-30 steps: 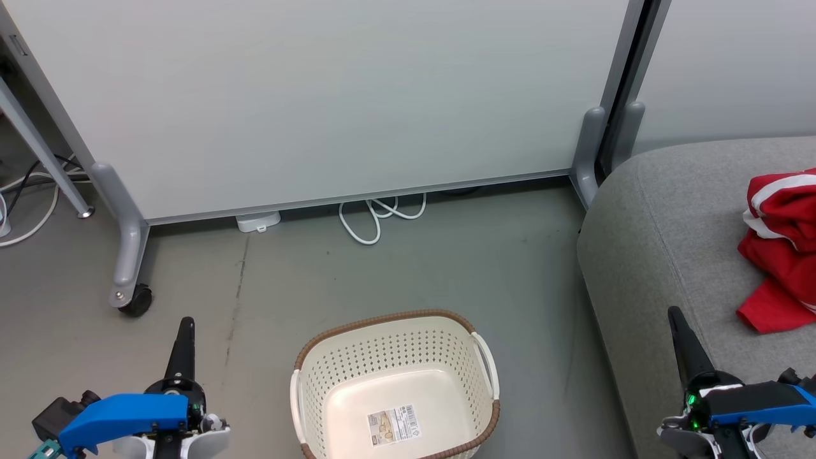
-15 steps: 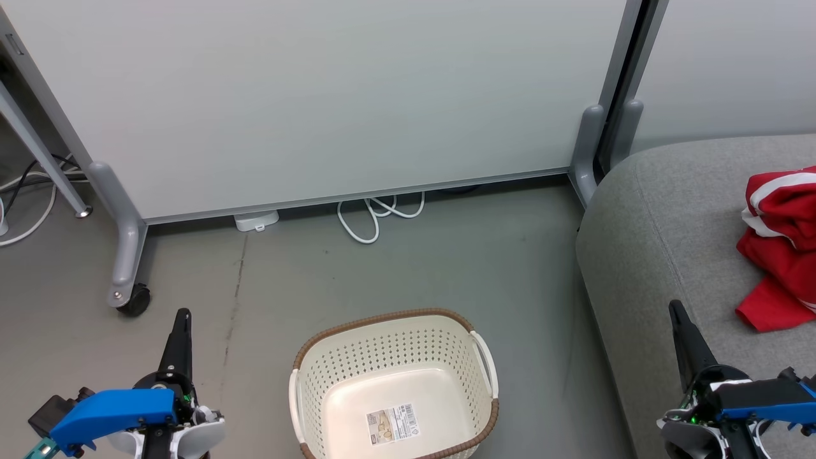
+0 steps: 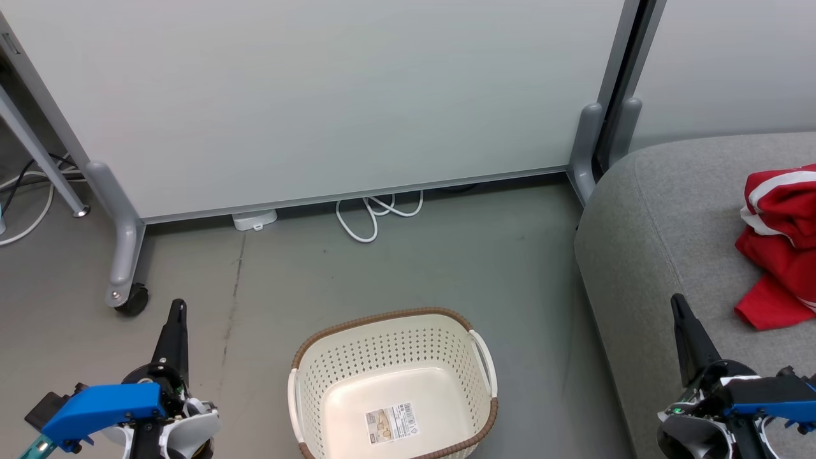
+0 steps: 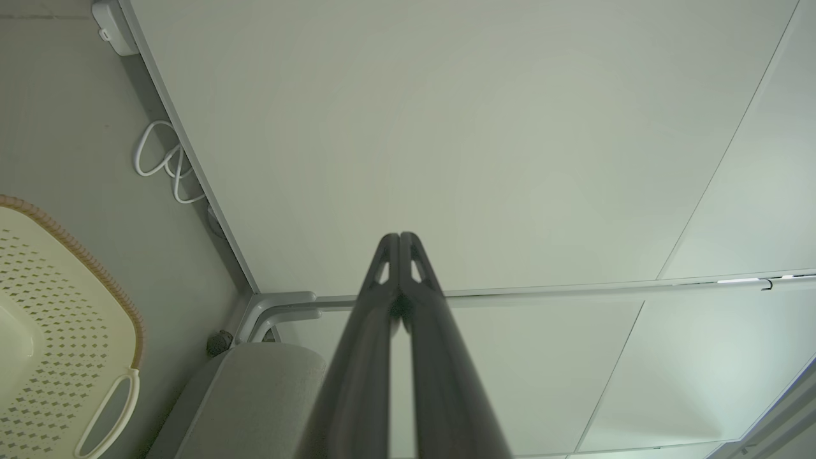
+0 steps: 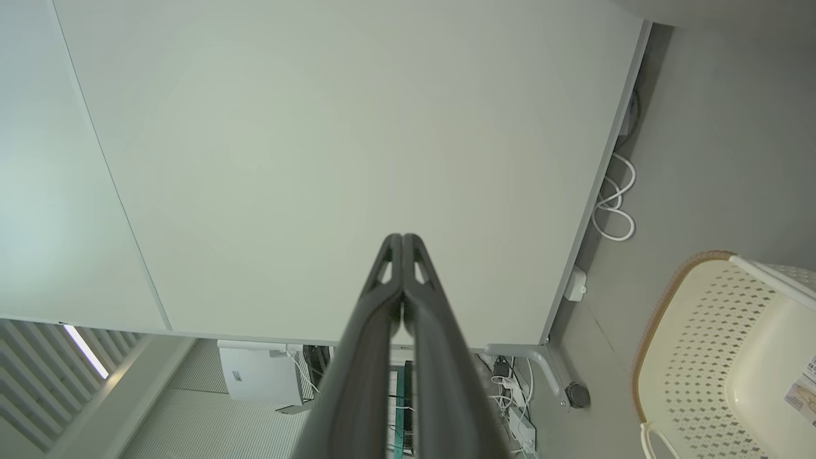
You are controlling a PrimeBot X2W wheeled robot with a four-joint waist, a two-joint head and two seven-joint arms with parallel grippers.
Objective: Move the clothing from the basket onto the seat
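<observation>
Grey floor [image 3: 408,268] runs up to a pale partition [image 3: 319,95] on wheeled feet, with a white cable [image 3: 373,217] looped under its lower edge. Low in the head view the basket [image 3: 382,317] stands on that floor, with nothing inside but a sticker [image 3: 390,422] on its bottom. To its right is the seat [image 3: 644,255], and the clothing [image 3: 778,242] lies on it as a crumpled red heap with white bands, well apart from the basket.

The left end effector [image 3: 176,307] hangs over the floor left of the basket, closed and carrying nothing; its fingertips [image 4: 390,245] meet in the left wrist view. The right end effector [image 3: 676,301] hangs over the seat's front part, near the heap but not touching it, also closed and empty.

With the basket bare and the red heap on the seat, the moving looks done, and the step in hand seems to be the close. The next move probably calls for no grasp, at most drawing both arms clear without snagging the heap.

The picture's right edge cuts the heap, so I cannot tell whether it is one garment or two, nor how far onto the seat it reaches. The bottom edge cuts the basket's near rim, so a strip of its floor goes unseen
</observation>
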